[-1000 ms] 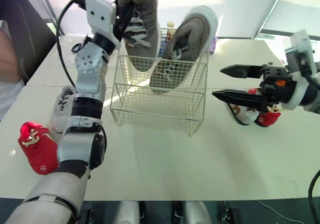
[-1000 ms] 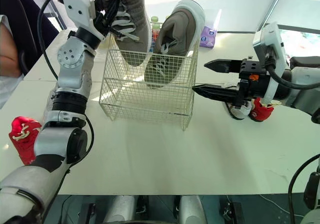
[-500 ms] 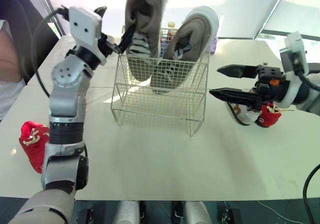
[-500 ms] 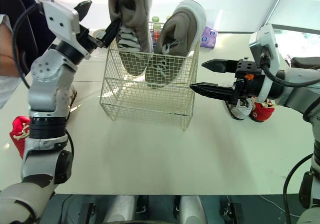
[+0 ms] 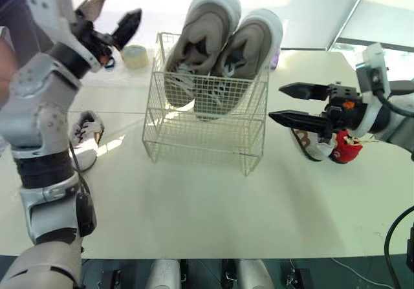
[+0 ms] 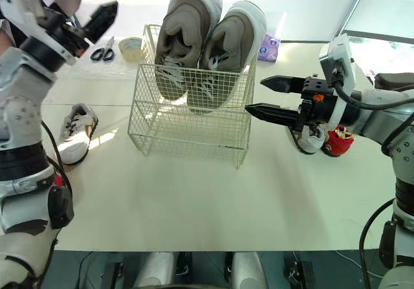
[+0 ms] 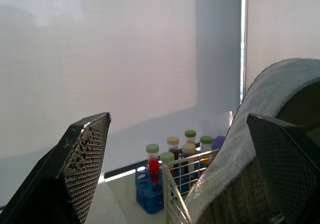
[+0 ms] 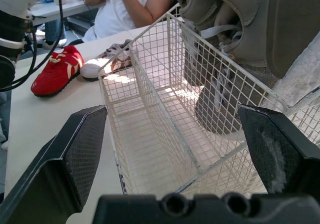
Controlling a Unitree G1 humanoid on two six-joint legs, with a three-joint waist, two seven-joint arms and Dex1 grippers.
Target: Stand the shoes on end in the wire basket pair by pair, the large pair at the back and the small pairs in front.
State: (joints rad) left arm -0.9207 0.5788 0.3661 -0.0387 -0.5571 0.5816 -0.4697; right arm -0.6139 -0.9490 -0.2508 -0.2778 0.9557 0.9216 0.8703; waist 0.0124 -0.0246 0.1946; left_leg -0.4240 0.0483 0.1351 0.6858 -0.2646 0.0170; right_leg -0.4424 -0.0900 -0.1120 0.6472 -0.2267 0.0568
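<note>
Both grey shoes [image 5: 197, 40] now lean in the basket [image 5: 200, 143]; left gripper [image 5: 115, 14] has let go, wide open. Right gripper [image 5: 277, 102], open and empty, could nudge them over.

Right of the wire basket [image 6: 187, 124], the right gripper [image 6: 255, 95] hides much of the white shoe [image 6: 310, 138] and red shoe [image 6: 337, 141] from you. Behind the basket, a purple pack [image 6: 269, 46] is half covered.

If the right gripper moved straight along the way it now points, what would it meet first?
Most likely the wire basket, at its side wall, straight ahead of the open right gripper; the grey shoes stand just inside that mesh.
</note>
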